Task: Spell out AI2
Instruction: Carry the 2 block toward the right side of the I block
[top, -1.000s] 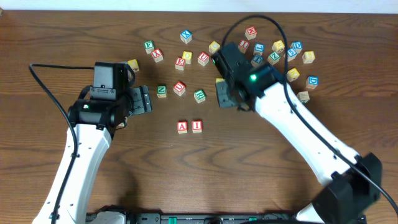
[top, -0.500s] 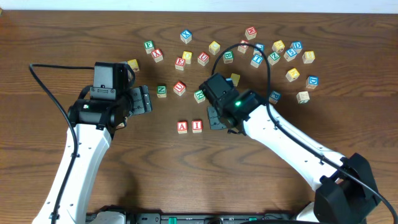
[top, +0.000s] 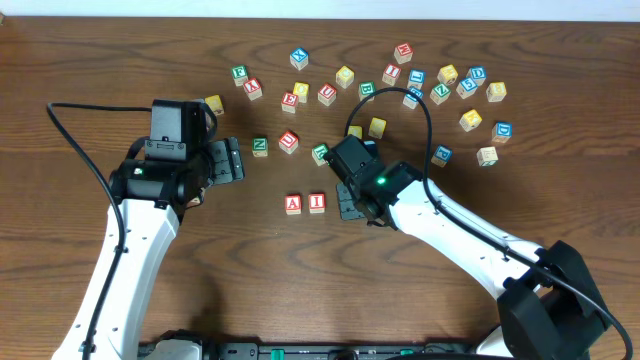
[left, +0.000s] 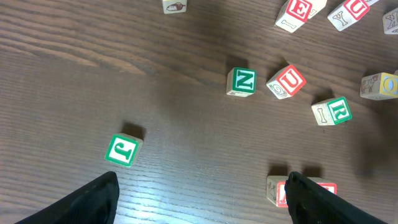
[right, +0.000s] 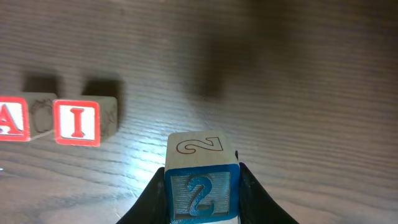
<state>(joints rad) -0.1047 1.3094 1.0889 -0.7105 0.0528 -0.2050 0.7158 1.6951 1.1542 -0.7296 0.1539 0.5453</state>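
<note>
The red A cube (top: 292, 204) and the red I cube (top: 317, 202) sit side by side on the table, A on the left. My right gripper (top: 350, 205) is just to the right of the I cube. In the right wrist view it (right: 202, 182) is shut on the blue 2 cube (right: 202, 190), whose 2 face is towards the camera, with the I cube (right: 78, 122) and the A cube (right: 12, 118) to its left. The overhead view hides the 2 cube under that gripper. My left gripper (top: 232, 160) is open and holds nothing. Its right finger (left: 314, 202) partly covers the A cube (left: 277, 190).
Loose cubes lie behind the row: a green N (top: 260, 146), a red U (top: 289, 141), a green R (top: 320, 153) and a yellow one (top: 377, 127). Several more cluster at the back right (top: 450, 80). A green J cube (left: 122, 150) is near my left gripper.
My right arm has swung from the back cluster forward and left, carrying the 2 cube down beside the I cube. The left arm has not moved.
</note>
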